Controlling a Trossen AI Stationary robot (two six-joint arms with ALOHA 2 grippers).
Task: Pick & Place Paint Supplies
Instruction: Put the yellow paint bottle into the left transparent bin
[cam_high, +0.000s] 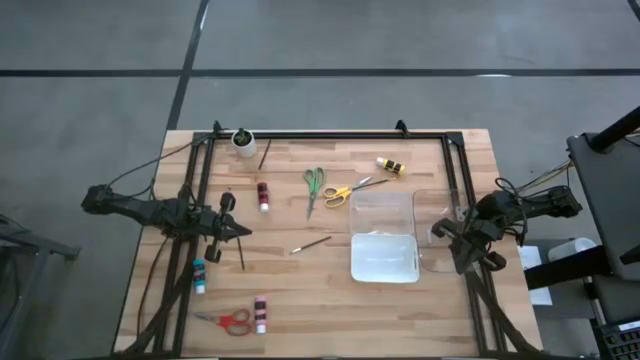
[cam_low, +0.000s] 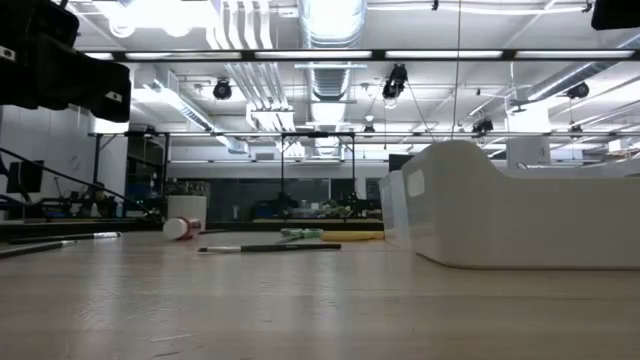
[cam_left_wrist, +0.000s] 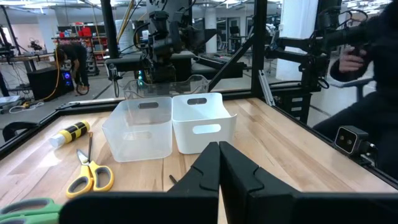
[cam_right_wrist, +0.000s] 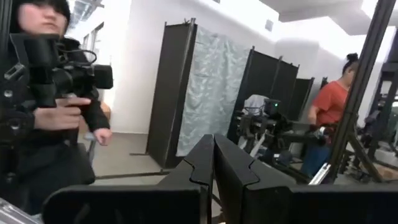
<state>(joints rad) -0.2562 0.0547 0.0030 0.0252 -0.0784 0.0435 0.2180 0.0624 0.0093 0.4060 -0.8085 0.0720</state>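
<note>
On the tabletop, the white tray sits at 3 o'clock beside the clenched, empty right end effector, the left end effector rests clenched and empty at 9 o'clock, and bottles, scissors and brushes lie scattered between.

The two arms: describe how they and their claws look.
Both are dark, jointed arms. The left arm trails a thin black cable; the right arm carries looped cables. Each claw, left claw and right claw, has two black, angular, stepped fingers.
</note>
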